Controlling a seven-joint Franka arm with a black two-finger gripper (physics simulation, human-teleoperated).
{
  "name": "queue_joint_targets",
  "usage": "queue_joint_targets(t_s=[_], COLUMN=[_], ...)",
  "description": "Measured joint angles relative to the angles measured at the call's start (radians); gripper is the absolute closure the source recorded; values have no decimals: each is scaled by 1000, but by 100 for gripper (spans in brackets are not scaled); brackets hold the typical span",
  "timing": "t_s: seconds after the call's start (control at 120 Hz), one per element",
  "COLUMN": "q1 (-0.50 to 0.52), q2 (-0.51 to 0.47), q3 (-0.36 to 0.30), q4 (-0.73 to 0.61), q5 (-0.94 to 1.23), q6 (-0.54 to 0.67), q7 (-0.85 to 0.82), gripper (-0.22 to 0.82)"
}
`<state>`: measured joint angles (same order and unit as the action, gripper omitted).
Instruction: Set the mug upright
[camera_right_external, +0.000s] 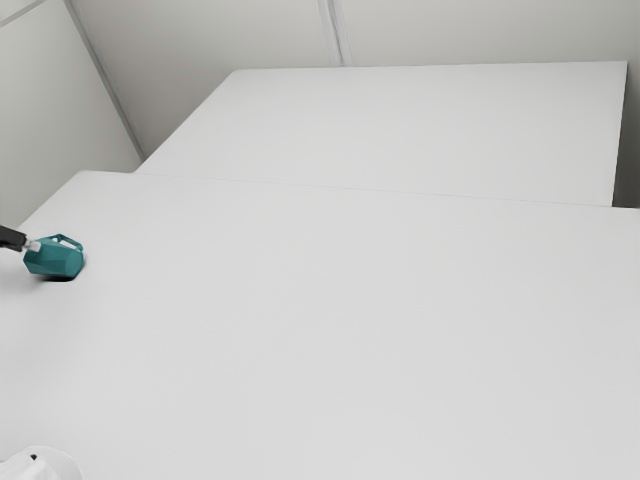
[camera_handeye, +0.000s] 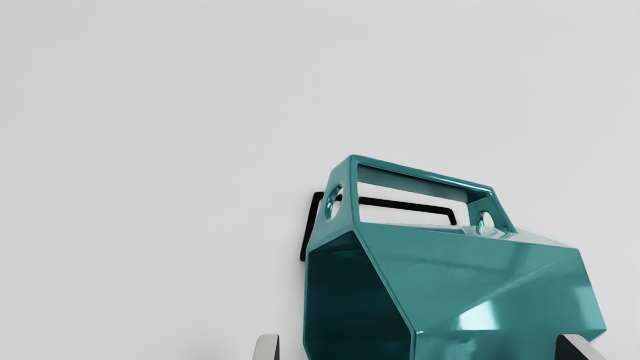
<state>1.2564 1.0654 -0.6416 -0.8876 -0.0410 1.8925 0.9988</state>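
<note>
Teal and shiny, the mug (camera_handeye: 480, 280) lies on its side over the white table (camera_right_external: 330, 330), so it is not upright. In the exterior view it is near the table's edge at the exterior view's left, with a black shadow (camera_right_external: 60, 279) at its underside. I can't tell whether its whole side rests on the table.

The gripper (camera_right_external: 34, 245) reaches in from the exterior view's left, its pale tips at the mug. In the wrist view its fingers (camera_handeye: 267, 347) stand wide apart, with the mug's body reaching between them. One finger is just beyond the open mouth (camera_handeye: 355, 300), with a gap showing between it and the rim. The other overlaps the closed end in the picture; whether it touches there I can't tell. The gripper does not have the mug pinched from two sides.

The handle (camera_handeye: 425, 173) juts from the mug's side, away from the fingers, as a squared loop with a round hole in each of its two end pieces. A black outline of shadow falls on the table behind it.

Beyond the table is another white surface (camera_right_external: 420, 125), with a pale wall (camera_right_external: 220, 30) behind. A white object (camera_right_external: 40, 467) is partly visible at the near corner on the exterior view's left.
</note>
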Motion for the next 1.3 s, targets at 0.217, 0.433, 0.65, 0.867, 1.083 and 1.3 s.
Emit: queue_joint_targets(t_s=[0.217,0.433,0.65,0.867,1.083,1.3], q1=[2,1,-1,-1,0,1], q2=[8,12,19,20,23,32], q3=[-2,2,2,4,7,7], q4=[-1,-2,-2,-10,-14,-15], q5=[-26,-43,-92,-148,-166,-192], q6=[-3,-32,-50,-62,-88,-114], q7=[17,14,10,3,-21,-49], gripper=[0,0,0,0,0,0])
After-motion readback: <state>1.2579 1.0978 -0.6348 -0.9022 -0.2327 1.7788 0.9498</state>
